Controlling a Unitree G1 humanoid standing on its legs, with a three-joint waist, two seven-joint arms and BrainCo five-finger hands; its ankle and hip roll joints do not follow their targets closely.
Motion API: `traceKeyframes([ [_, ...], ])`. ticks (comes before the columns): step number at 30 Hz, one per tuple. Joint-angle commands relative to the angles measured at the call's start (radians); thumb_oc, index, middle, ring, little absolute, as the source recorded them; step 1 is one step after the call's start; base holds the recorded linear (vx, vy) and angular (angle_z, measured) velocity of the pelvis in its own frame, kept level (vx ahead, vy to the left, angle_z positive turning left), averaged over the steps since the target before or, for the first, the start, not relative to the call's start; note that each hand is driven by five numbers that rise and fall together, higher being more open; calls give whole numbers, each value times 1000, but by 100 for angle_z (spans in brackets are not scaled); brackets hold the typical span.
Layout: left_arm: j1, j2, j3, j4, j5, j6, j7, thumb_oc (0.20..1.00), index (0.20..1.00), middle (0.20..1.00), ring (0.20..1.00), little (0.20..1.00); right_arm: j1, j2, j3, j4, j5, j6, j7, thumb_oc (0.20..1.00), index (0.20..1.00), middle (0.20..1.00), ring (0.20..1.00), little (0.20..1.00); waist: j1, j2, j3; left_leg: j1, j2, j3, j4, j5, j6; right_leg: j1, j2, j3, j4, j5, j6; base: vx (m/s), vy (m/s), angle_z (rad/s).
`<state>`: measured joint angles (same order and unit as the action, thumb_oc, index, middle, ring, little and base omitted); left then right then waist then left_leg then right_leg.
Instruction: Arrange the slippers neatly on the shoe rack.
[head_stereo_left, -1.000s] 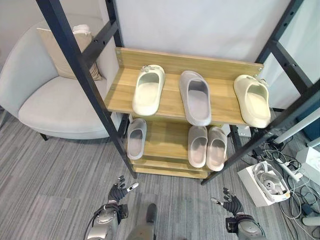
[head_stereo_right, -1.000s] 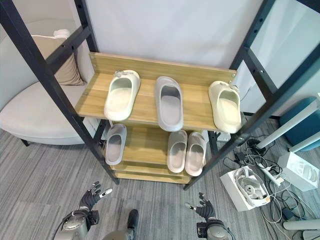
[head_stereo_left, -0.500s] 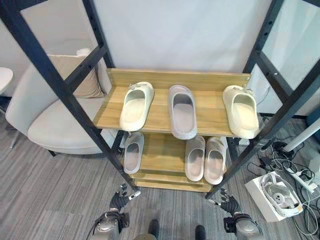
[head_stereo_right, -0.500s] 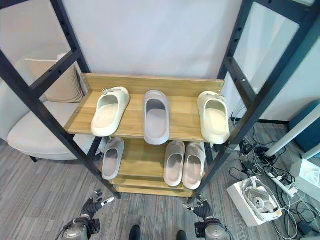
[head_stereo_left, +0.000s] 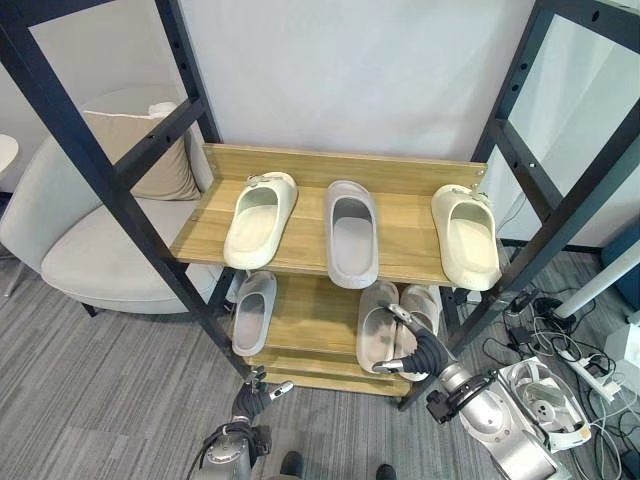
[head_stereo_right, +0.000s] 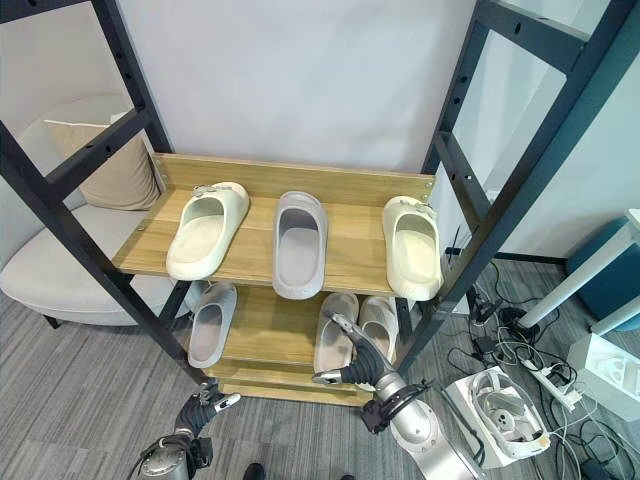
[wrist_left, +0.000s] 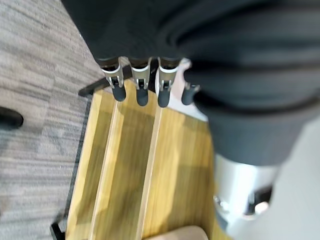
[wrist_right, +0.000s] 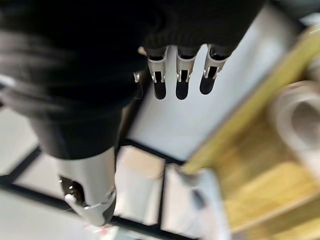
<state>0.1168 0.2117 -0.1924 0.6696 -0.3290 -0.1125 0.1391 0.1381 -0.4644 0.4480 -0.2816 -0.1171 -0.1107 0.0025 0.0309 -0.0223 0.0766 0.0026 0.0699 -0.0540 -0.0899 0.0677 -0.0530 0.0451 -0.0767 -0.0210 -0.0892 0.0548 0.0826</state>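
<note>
Reaching up from the floor, your right hand (head_stereo_left: 418, 352) now sits at the front edge of the rack's (head_stereo_left: 300, 160) lower shelf, where half a second ago it hung low beside the left. Its fingers are straight and spread, grasping nothing, just in front of the grey pair (head_stereo_left: 398, 325) at that shelf's right end. Your left hand (head_stereo_left: 250, 393) stays low near the rack's front left foot, fingers relaxed and empty. On the top shelf, a cream slipper (head_stereo_left: 259, 206) lies at the left, a grey slipper (head_stereo_left: 351, 232) in the middle and a second cream slipper (head_stereo_left: 465, 236) at the right edge. A single grey slipper (head_stereo_left: 254, 311) lies at the lower shelf's left. Judge this as the start of a pick: expect the grey pair to be passed by on the way to the top shelf.
</note>
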Motion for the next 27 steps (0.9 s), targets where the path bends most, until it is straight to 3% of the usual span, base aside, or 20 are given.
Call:
traceKeyframes([
  [1, -52, 52, 20, -16, 37, -60, 14, 1000, 1000, 1000, 1000, 1000, -58, -24, -38, -110, 30, -102, -12, 1000, 1000, 1000, 1000, 1000, 10, -47, 27, 75, -26, 10, 3, -103, 41, 16, -50, 7, 5, -29, 43, -50, 50, -7],
  [6, -31, 47, 16, -11, 39, -72, 23, 1000, 1000, 1000, 1000, 1000, -176, -67, -169, -280, -90, -138, -147, 1000, 1000, 1000, 1000, 1000, 4, -42, 8, 80, -27, 16, 3, -108, 44, 16, -51, 18, 6, -26, 46, 10, 28, -6],
  [8, -24, 45, -4, -19, 39, -75, 27, 1000, 1000, 1000, 1000, 1000, -289, -54, -232, -293, -204, -121, -256, 1000, 1000, 1000, 1000, 1000, 10, -39, -3, 80, -28, 13, 3, -110, 47, 17, -51, 21, 6, -26, 46, 20, 38, 0],
  [13, -33, 41, -32, -20, 39, -74, 29, 1000, 1000, 1000, 1000, 1000, -476, -32, -221, -194, -375, -53, -363, 1000, 1000, 1000, 1000, 1000, 38, -42, -10, 78, -29, 7, 3, -111, 51, 19, -50, 15, 7, -28, 43, 7, 9, 2],
  [16, -38, 42, -40, -17, 37, -75, 28, 1000, 1000, 1000, 1000, 1000, -566, -36, -194, -120, -423, -19, -382, 1000, 1000, 1000, 1000, 1000, 54, -47, -10, 75, -30, 1, 3, -111, 52, 20, -50, 10, 7, -29, 41, 5, 21, 5],
  [20, -26, 53, -54, -15, 26, -74, 7, 1000, 1000, 1000, 1000, 1000, -721, -62, -145, 130, -500, 64, -412, 1000, 1000, 1000, 1000, 1000, 114, -70, -2, 67, -35, -27, 3, -112, 54, 26, -55, -18, 5, -31, 41, 11, 34, 15],
  [27, 7, 58, -19, 4, 35, -67, -11, 1000, 1000, 1000, 1000, 1000, -651, -74, -194, 191, -511, 86, -413, 1000, 1000, 1000, 1000, 1000, 139, -77, 9, 58, -43, -51, 3, -113, 57, 32, -62, -39, 3, -37, 44, 11, 29, 17],
])
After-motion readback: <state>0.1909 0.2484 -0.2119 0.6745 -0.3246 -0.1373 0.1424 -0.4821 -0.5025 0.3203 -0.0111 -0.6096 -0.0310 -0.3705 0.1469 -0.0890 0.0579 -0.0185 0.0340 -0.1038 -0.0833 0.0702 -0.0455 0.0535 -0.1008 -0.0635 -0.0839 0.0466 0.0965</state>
